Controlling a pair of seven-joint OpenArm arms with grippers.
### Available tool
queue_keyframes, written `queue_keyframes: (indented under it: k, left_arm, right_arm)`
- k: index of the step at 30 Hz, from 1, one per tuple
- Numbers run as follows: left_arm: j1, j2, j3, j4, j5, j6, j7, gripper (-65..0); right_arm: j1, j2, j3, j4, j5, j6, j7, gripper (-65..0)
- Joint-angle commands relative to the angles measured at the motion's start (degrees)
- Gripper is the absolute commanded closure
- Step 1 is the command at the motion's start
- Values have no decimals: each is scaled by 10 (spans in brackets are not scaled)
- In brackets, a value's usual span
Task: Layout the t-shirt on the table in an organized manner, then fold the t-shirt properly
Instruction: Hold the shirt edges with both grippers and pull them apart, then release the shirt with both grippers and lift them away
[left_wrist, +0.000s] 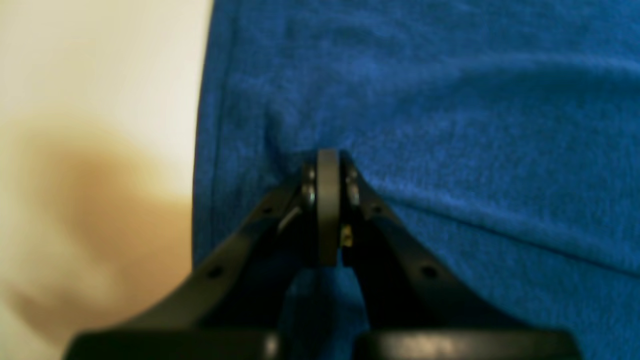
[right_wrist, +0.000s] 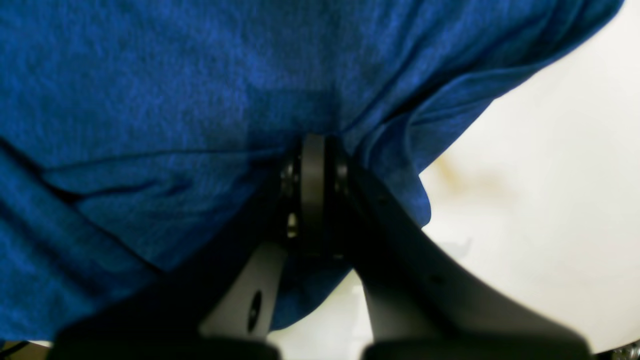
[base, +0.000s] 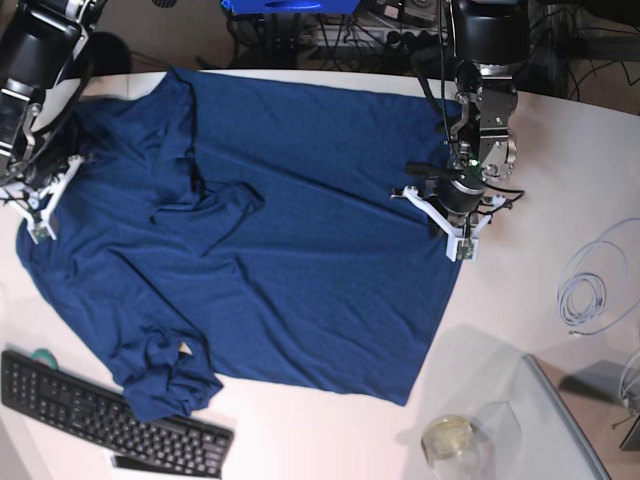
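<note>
— Looking down, we see the t-shirt (base: 270, 230) spread over the table (base: 560, 150), one sleeve bunched near the keyboard (base: 110, 415). What do the grippers have?

— We find the left gripper (left_wrist: 327, 165) pinched tight on the shirt's cloth just inside its hem, at the side edge. The right gripper (right_wrist: 312, 150) is likewise closed, with a fold of the same fabric gathered at its tips, at the opposite edge.

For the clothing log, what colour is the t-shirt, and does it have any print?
Plain dark blue t-shirt, no print; clearest in the base view.
</note>
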Motion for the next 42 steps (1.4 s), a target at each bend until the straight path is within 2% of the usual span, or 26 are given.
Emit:
queue_keyframes:
  k: [1,9,11,21,26,28,36,38,41,42]
  left_arm:
    - [-2,-1,0,3,4,3,13,0]
    - [-2,-2,0,3,4,3,16,0]
    - [-2,-2,0,3,4,3,16,0]
    - [6,-1,0,7,4,3,17,0]
    - [6,-1,0,9,3,3,17,0]
    - [6,-1,-1,18,3,3,17,0]
    - [27,-1,-12,122,0,3,19,0]
    - [26,3,-34,129,1,3,19,0]
    - [13,3,-51,122,-1,3,19,0]
    - [5,3,-51,115,-1,3,19,0]
  right_arm:
    - [-7,6,8,15,-3,-5,-12,-26]
    - [-25,6,53,56,-3,-2,-12,-26]
    - [-31,20,58,55,-3,-1,-12,-29]
    - [-49,40,59,51,-3,-2,-12,-30]
    - [-41,62,58,23,-4,-5,-26,-32]
    - [-40,73,59,14,-4,-5,-26,-32]
    - [3,74,58,56,-3,-5,-40,-33]
    - [37,74,53,40,-3,-3,-26,-33]
    - [105,78,38,-56,-3,-3,45,-35]
    - [127,89,22,-100,-3,-5,65,-35]
